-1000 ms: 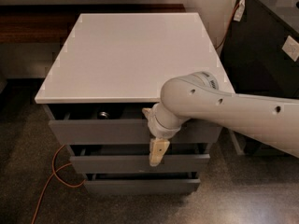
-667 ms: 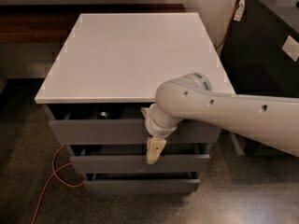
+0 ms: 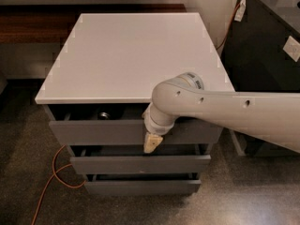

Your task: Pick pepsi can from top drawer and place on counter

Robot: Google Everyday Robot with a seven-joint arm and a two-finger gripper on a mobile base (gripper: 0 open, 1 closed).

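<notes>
Hanging my gripper (image 3: 152, 143) down at a slight tilt in front of the top drawer (image 3: 93, 131) right now, tip at the lower edge of that grey front, a bit right of middle. Honestly can't tell if the claw is open or closed from here; my own wrist covers most of it.

Reply: ok, and where's the pepsi can (image 3: 104, 115)?

Me: Inside the top drawer. That drawer is pulled out partway, and the can sits in the dark strip of interior just under the counter (image 3: 131, 55) edge, left of my gripper and clearly apart from it. Only its silver top shows, so no logo to go by.

Reply: what's around you?

Me: My arm (image 3: 234, 109) comes in from the right and crosses the counter's front right corner. The counter is a flat white top. Below the top drawer are two lower drawers (image 3: 140, 164), each sticking out a little. An orange cable (image 3: 51, 182) loops across the floor at the left. A dark wooden ledge (image 3: 37, 25) runs behind the counter, and a black cabinet (image 3: 267, 46) stands just to the right.
</notes>
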